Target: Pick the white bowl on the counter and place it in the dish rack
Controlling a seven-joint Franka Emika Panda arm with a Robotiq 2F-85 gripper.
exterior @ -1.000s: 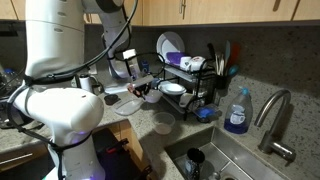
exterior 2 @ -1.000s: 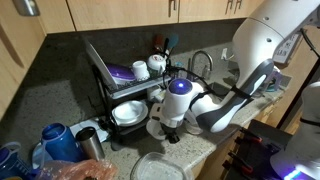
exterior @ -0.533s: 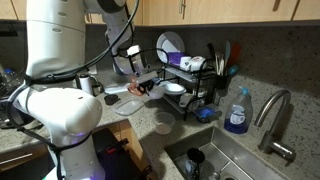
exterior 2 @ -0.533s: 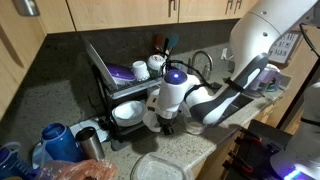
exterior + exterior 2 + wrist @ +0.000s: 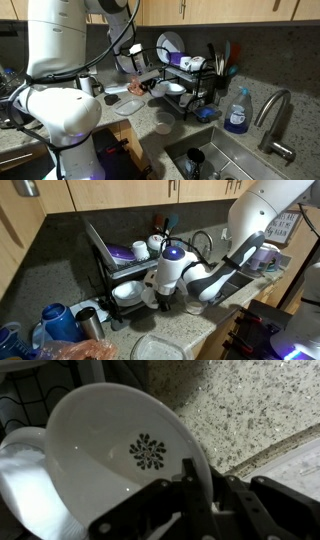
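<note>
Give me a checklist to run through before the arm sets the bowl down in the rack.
1. Grip: gripper shut on the bowl rim: ok.
2. Bowl lifted off the counter: ok.
3. Bowl fully over the rack: not ok; in the wrist view part of it hangs over counter.
4. Landing spot free: not ok; another bowl lies in the rack at its edge.
5. Clearance to the rack wires: cannot tell.

Wrist view: near rim of white bowl (image 5: 100, 455) was hidden behind gripper (image 5: 195, 478); dish rack (image 5: 15, 410) ran off left edge.
</note>
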